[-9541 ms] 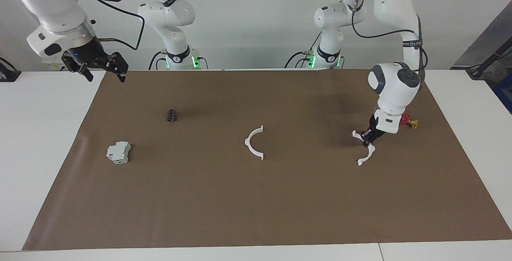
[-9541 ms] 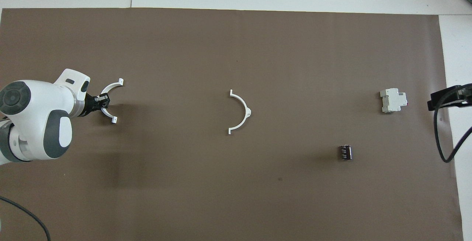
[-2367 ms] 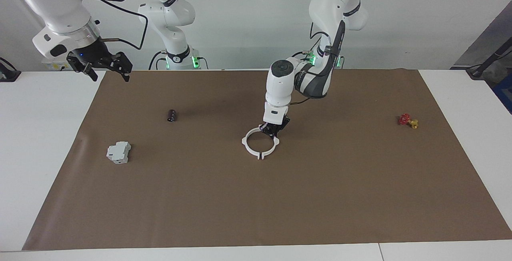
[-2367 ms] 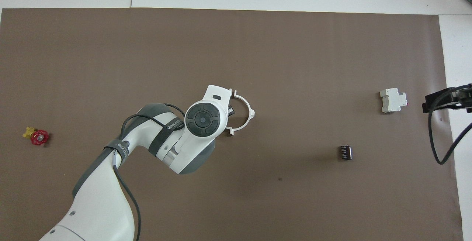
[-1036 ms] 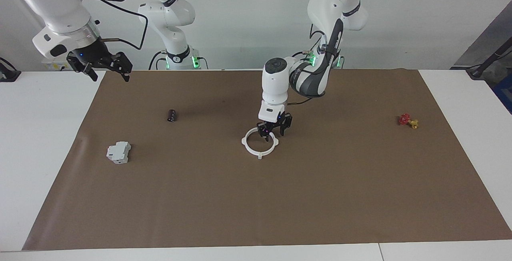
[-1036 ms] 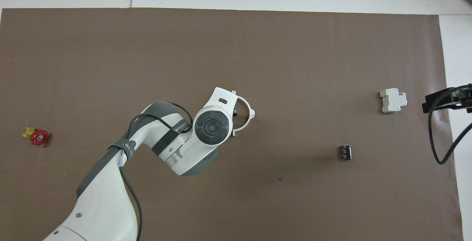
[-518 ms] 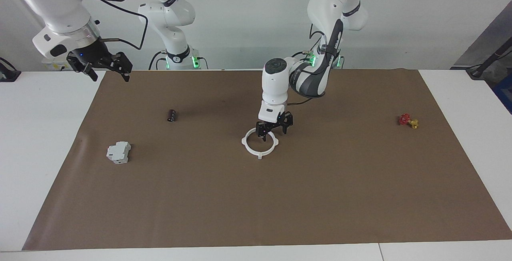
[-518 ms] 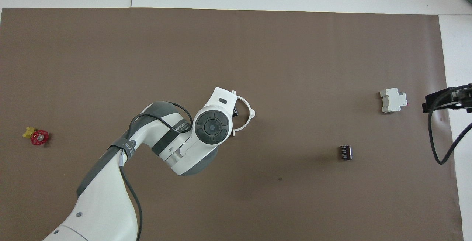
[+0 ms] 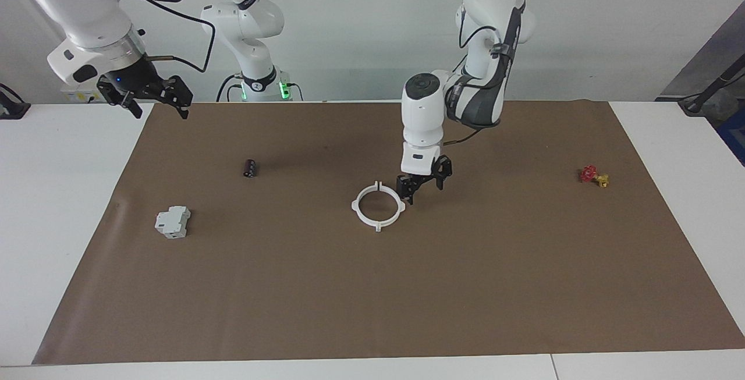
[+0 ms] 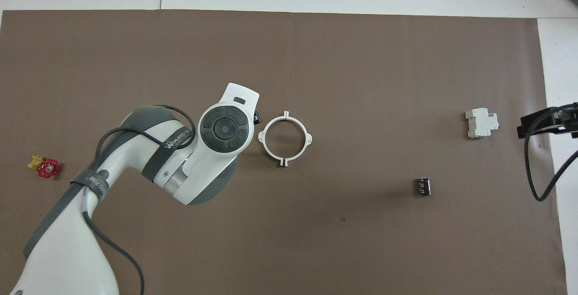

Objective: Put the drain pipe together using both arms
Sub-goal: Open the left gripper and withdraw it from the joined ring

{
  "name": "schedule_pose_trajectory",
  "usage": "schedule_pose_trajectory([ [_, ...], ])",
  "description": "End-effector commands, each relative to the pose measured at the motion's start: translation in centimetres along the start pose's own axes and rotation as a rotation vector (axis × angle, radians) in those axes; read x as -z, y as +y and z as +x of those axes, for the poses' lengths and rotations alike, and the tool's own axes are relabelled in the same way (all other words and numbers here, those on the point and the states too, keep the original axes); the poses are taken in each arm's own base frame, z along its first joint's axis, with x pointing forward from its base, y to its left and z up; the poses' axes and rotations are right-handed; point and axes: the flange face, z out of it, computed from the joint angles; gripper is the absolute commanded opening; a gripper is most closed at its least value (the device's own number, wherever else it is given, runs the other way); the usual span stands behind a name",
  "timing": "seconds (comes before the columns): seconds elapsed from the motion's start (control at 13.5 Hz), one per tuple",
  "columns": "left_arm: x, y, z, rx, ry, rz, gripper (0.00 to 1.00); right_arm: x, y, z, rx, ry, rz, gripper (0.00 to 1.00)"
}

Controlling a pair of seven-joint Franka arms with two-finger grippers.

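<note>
The left arm's black two-finger gripper (image 9: 424,185) hangs with its fingers spread and empty over the brown mat, just beside the thin white plastic drain pipe ring (image 9: 378,208) on the side toward the left arm's end of the table. The two half-rings lie flat at mid-table, closed into one circle, seams running nearer-to-farther. The right arm's black gripper (image 9: 152,96) waits open, well apart from the ring, so the left is much the closer.

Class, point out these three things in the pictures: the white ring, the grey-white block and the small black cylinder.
white ring (image 9: 359,214), facing view, on its rim
grey-white block (image 9: 172,222), facing view, on its top face
small black cylinder (image 10: 423,186), overhead view, on its body
</note>
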Motion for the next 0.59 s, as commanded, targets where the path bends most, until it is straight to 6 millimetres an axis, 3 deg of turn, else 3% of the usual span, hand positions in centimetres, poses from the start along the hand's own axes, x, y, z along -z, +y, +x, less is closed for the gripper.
schedule_pose_trajectory([
  [0.0, 3.7, -6.7, 4.1, -0.158, -0.071, 0.054, 1.0, 0.0, 0.0, -0.7, -0.011, 0.002, 0.011, 1.0],
  [0.22, 9.0, -17.5, 12.1, -0.315, -0.223, -0.04, 1.0, 0.0, 0.0, -0.7, -0.011, 0.002, 0.013, 1.0],
  [0.3, 10.5, -21.5, 13.6, -0.303, -0.253, -0.066, 1.0, 0.0, 0.0, -0.7, -0.011, 0.002, 0.013, 1.0],
  [0.52, 13.5, -29.8, 14.7, -0.397, -0.263, -0.081, 1.0, 0.0, 0.0, -0.7, -0.011, 0.002, 0.013, 1.0],
])
